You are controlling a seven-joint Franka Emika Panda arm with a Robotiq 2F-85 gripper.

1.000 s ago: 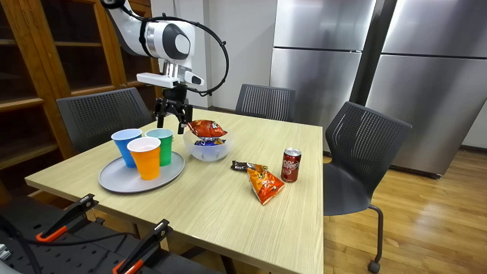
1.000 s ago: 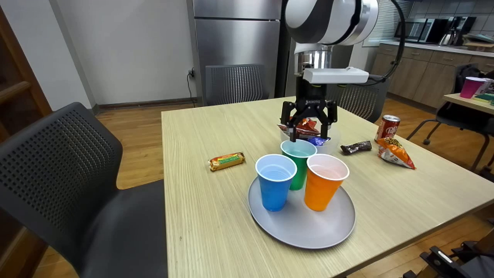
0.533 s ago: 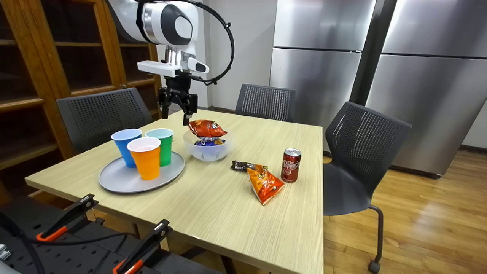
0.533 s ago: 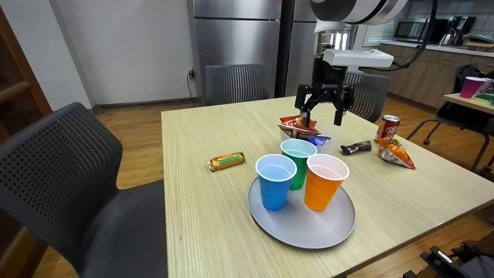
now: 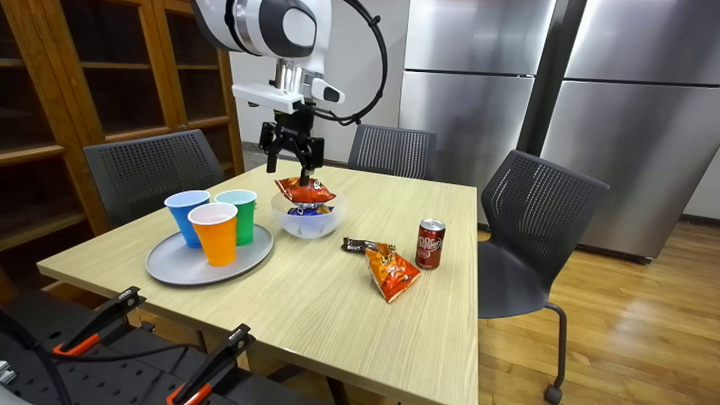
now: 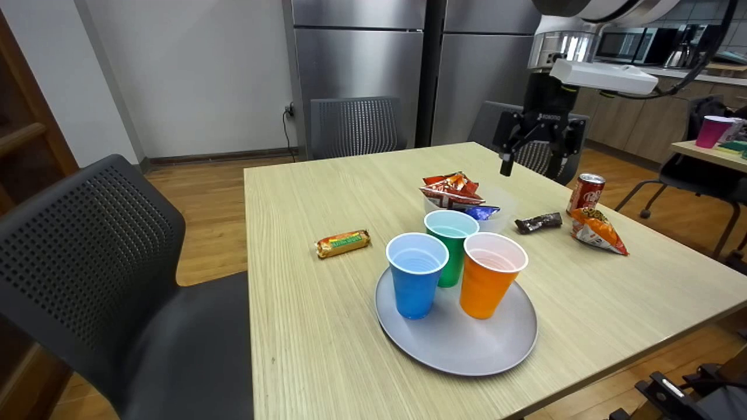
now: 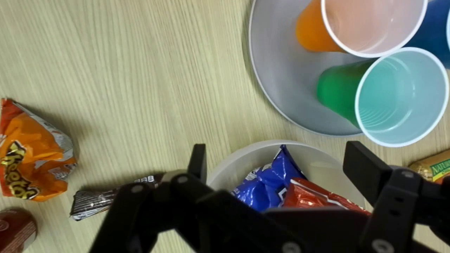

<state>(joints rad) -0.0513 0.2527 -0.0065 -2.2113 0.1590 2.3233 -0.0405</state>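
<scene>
My black gripper (image 5: 288, 170) is open, with nothing between its fingers. It hangs in the air near the translucent bowl (image 5: 306, 228); in an exterior view the gripper (image 6: 530, 168) appears behind and to the right of that bowl (image 6: 497, 224). A red snack bag (image 5: 306, 192) and a blue snack bag (image 7: 263, 184) lie inside the bowl. The wrist view has the bowl's rim (image 7: 242, 150) between the spread fingers, with its lower part hidden by the gripper. No contact shows between the fingers and the bags.
A grey plate (image 6: 455, 356) bears blue (image 6: 415, 286), green (image 5: 245, 219) and orange (image 5: 215, 239) cups. A dark candy bar (image 6: 538, 223), an orange snack bag (image 5: 392, 273) and a soda can (image 5: 431, 244) lie or stand on the table. A gold-wrapped bar (image 6: 342, 244) lies apart. Chairs surround the table.
The open gripper has risen and moved to the right in both exterior views, away from above the green cup and towards the bowl. The objects on the table have stayed put.
</scene>
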